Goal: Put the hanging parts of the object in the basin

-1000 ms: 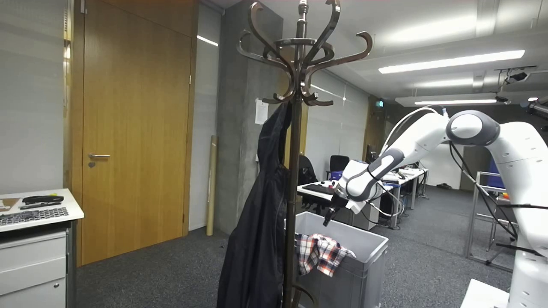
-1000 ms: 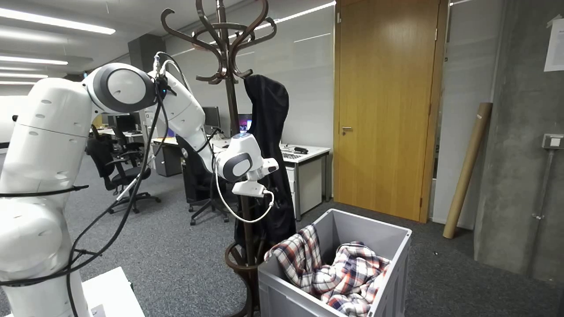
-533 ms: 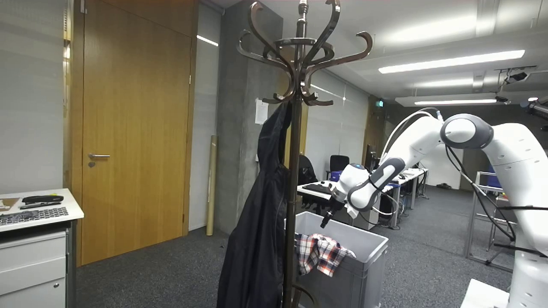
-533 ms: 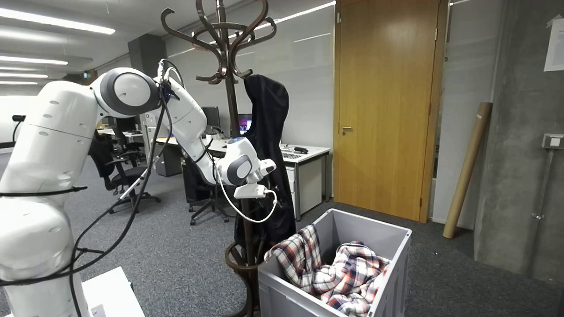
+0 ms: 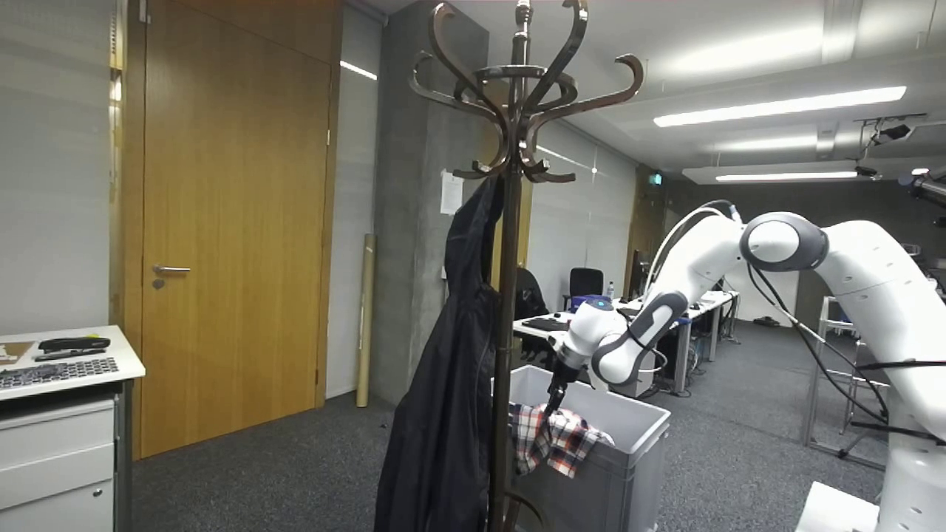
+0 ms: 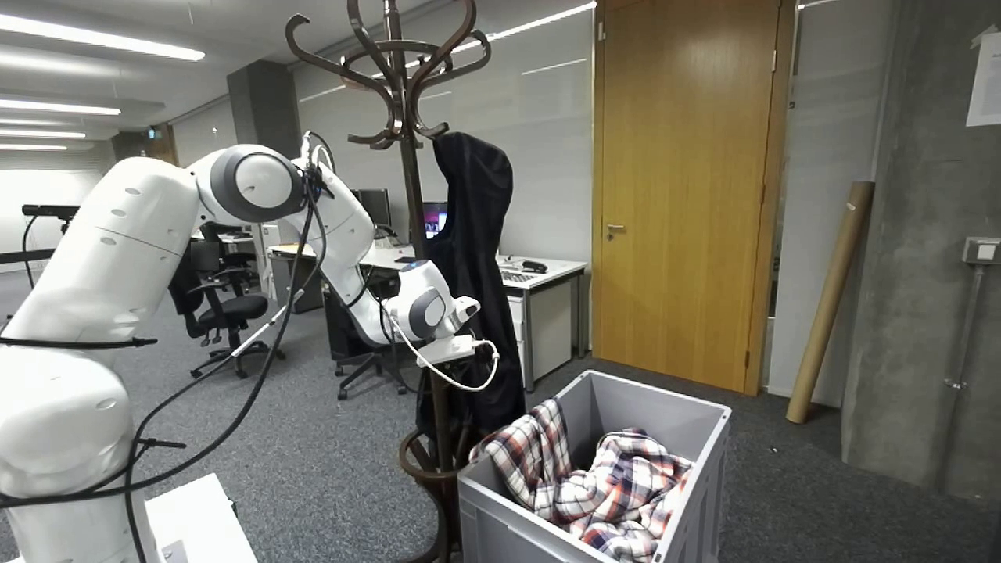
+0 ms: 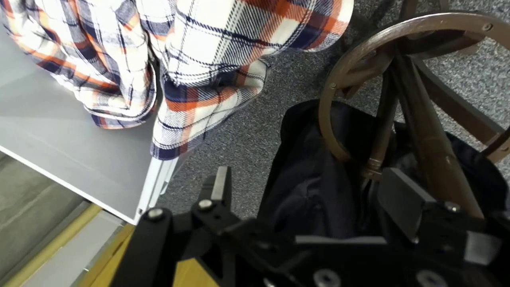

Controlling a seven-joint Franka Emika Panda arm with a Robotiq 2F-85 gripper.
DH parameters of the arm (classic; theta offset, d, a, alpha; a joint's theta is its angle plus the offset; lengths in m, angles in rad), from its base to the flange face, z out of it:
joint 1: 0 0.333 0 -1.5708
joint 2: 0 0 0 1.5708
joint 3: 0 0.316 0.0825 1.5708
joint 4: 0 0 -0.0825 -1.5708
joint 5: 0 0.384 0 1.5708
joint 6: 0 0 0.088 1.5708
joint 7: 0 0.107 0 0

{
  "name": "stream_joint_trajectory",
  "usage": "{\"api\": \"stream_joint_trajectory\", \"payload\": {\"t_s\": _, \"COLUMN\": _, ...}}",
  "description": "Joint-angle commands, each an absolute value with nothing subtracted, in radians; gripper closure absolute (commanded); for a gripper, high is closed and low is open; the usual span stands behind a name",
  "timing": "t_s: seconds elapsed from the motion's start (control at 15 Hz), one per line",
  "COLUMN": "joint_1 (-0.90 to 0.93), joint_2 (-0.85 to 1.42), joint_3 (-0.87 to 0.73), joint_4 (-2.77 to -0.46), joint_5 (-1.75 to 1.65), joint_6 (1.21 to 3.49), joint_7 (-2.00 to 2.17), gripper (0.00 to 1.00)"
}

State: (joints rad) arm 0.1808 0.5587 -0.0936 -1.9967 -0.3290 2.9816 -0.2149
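grey basin (image 6: 653,410): plaid cloth (image 6: 590,493) heaped inside, partly draped over and hanging outside
tool (image 7: 306,179): spread, pinching nothing, near that overhang (image 5: 573,443)
coat rack (image 7: 434,147), dark coat (image 7: 312,195): showing beyond it in the wrist view; any sideways drift could snag either
overhang: too shallow a pinch might slip off

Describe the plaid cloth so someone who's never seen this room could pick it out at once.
Find the tall brown coat stand, then the grey bin beside it. The cloth lies partly in that bin and hangs over its side nearest the coat stand. Its white, orange and navy checks set it apart from the plain dark jacket hanging there.
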Motion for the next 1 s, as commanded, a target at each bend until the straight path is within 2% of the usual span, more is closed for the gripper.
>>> {"api": "stream_joint_trajectory", "payload": {"t_s": 0.0, "joint_1": 0.115, "joint_2": 0.608, "joint_3": -0.022, "joint_4": -1.931, "joint_5": -0.379, "joint_6": 2.992, "joint_7": -0.351, "gripper": 0.00}}
{"api": "stream_joint_trajectory", "payload": {"t_s": 0.07, "joint_1": 0.052, "joint_2": 0.608, "joint_3": 0.057, "joint_4": -1.931, "joint_5": -0.335, "joint_6": 2.983, "joint_7": -0.398, "gripper": 0.00}}
{"api": "stream_joint_trajectory", "payload": {"t_s": 0.13, "joint_1": 0.128, "joint_2": 0.592, "joint_3": -0.023, "joint_4": -1.960, "joint_5": -0.354, "joint_6": 2.978, "joint_7": -0.312, "gripper": 0.00}}
{"api": "stream_joint_trajectory", "payload": {"t_s": 0.33, "joint_1": 0.072, "joint_2": 0.603, "joint_3": 0.041, "joint_4": -1.948, "joint_5": -0.344, "joint_6": 2.979, "joint_7": -0.359, "gripper": 0.00}}
{"api": "stream_joint_trajectory", "payload": {"t_s": 0.93, "joint_1": 0.066, "joint_2": 0.656, "joint_3": 0.038, "joint_4": -1.916, "joint_5": -0.402, "joint_6": 3.005, "joint_7": -0.443, "gripper": 0.00}}
